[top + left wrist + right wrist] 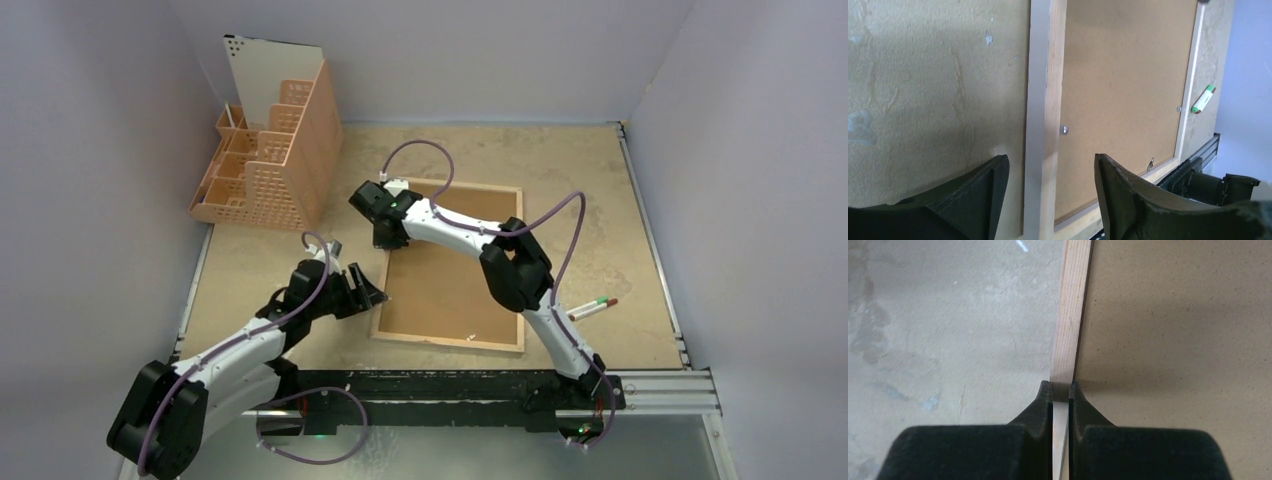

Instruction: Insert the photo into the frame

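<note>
The frame (450, 342) lies back-up on the table, its light wood rim around a brown hardboard backing sheet (450, 290). The photo is hidden. My right gripper (388, 240) is at the frame's left side near the middle, and in the right wrist view it (1061, 385) is shut on the wood rim (1073, 315). My left gripper (372, 296) is at the frame's left side near the front. In the left wrist view it (1050, 157) stands open, one finger on either side of the rim (1045, 100), without touching it.
A peach plastic basket organiser (270, 170) stands at the back left with a white sheet (262, 65) upright in it. Two white markers, one with green ends and one with red, lie right of the frame. Grey walls enclose the table.
</note>
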Available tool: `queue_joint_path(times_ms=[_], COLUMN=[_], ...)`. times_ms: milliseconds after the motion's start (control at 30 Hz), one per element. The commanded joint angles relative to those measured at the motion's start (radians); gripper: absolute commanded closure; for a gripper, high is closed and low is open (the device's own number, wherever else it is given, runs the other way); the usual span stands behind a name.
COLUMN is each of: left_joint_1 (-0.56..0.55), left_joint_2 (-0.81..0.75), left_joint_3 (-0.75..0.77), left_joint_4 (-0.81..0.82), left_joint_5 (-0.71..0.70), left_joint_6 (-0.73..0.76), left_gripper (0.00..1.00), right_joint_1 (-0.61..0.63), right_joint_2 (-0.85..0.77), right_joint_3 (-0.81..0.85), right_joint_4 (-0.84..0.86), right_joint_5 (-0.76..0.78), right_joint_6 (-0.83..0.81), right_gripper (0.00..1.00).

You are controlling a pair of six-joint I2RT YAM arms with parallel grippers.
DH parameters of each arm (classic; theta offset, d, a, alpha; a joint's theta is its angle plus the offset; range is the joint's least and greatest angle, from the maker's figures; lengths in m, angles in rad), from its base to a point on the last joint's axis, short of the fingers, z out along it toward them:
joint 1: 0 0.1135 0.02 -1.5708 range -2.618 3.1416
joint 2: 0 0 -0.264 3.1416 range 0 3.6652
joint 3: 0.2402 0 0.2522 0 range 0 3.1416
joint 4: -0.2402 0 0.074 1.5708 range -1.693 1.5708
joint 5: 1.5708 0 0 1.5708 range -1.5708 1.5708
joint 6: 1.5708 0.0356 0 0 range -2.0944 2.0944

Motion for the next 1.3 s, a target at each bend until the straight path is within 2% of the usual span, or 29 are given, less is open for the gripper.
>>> queue_joint_path(times_ms=[0, 200, 333, 467, 633, 767, 800, 900, 967, 1067, 1267], left_joint_1=[0.006, 0.007, 0.009, 0.009, 0.012, 0.013, 0.014, 0.015, 0.014, 0.015, 0.015], left_joint_2=[-0.004, 0.026, 0.044, 0.015, -0.084, -0.109, -0.107, -0.099, -0.097, -0.094, -0.054], left_joint_3=[0.087, 0.096, 0.068, 0.044, 0.071, 0.103, 0.112, 0.151, 0.189, 0.309, 0.575], left_joint_4=[-0.052, -0.017, 0.134, 0.248, 0.142, 0.054, 0.042, -0.001, -0.070, -0.240, -0.495], left_joint_5=[-0.022, 0.022, 0.167, 0.276, 0.253, 0.215, 0.214, 0.212, 0.197, 0.153, 0.077], left_joint_6=[-0.041, -0.084, -0.168, -0.270, -0.248, -0.196, -0.186, -0.153, -0.114, -0.037, 0.139], left_gripper=[0.34, 0.32, 0.35, 0.47, 0.67, 0.87, 0.92, 1.00, 1.00, 1.00, 1.00], right_joint_1=[0.008, 0.008, 0.008, 0.008, 0.006, 0.006, 0.006, 0.006, 0.006, 0.003, -0.014], right_joint_2=[-0.202, -0.282, -0.301, -0.300, -0.301, -0.306, -0.309, -0.331, -0.360, -0.404, -0.500], right_joint_3=[-0.024, -0.100, -0.125, -0.133, -0.135, -0.133, -0.128, -0.128, -0.140, -0.140, -0.118], right_joint_4=[0.090, 0.145, 0.163, 0.168, 0.167, 0.170, 0.169, 0.165, 0.173, 0.168, 0.156], right_joint_5=[-0.069, -0.114, -0.124, -0.121, -0.109, -0.108, -0.109, -0.097, -0.063, -0.020, 0.021], right_joint_6=[-0.001, 0.002, 0.002, 0.002, 0.003, -0.001, -0.005, -0.030, -0.043, -0.052, -0.066], right_gripper=[1.00, 1.00, 1.00, 1.00, 1.00, 1.00, 0.98, 0.61, 0.48, 0.39, 0.33])
